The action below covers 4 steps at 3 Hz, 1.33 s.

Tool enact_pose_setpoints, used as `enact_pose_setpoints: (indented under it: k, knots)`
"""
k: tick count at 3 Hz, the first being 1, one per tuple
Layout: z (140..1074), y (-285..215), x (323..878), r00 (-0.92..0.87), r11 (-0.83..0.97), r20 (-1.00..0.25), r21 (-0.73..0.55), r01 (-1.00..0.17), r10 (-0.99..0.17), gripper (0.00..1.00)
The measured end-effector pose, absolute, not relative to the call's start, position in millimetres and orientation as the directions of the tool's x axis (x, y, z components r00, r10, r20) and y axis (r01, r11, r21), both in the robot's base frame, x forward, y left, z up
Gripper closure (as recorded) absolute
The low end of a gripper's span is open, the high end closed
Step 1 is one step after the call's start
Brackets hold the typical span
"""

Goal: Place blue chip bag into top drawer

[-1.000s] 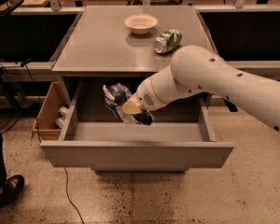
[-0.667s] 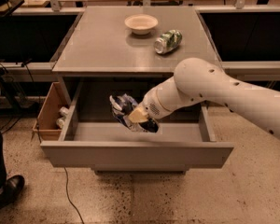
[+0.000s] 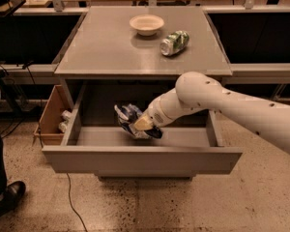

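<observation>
Clutching crumpled white-marked blue chip bag (image 3: 127, 116), end effector (image 3: 140, 125) sits inside top drawer (image 3: 140, 161), seemingly above floor.

One blue chip bag (image 3: 127, 116), one bowl (image 3: 146, 24), one can (image 3: 174, 42), one wooden box (image 3: 49, 115) — one pincer (image 3: 141, 125) over top drawer (image 3: 140, 161).

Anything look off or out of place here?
The green can lies on its side on the table, beside the bowl. The blue chip bag is crumpled, held by the gripper in the open top drawer. Nothing spilled that I can see.
</observation>
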State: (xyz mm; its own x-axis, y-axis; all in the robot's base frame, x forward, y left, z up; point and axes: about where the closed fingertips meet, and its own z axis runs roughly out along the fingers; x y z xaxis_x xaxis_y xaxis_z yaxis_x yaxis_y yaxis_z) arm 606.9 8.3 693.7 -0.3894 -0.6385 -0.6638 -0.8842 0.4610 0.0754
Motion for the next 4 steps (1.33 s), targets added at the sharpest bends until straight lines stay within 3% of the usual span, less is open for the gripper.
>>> enact_pose_setpoints:
  k: [1,3,4]
  knots:
    - [677,15,626,-0.368,0.444,-0.677,0.067,-0.893,-0.638,0.82]
    - [663,36,645,-0.349,0.415,-0.695,0.08,-0.906,-0.629,0.35]
    - [663,49,647,-0.356,0.402,-0.694,0.103,-0.91,-0.626,0.04]
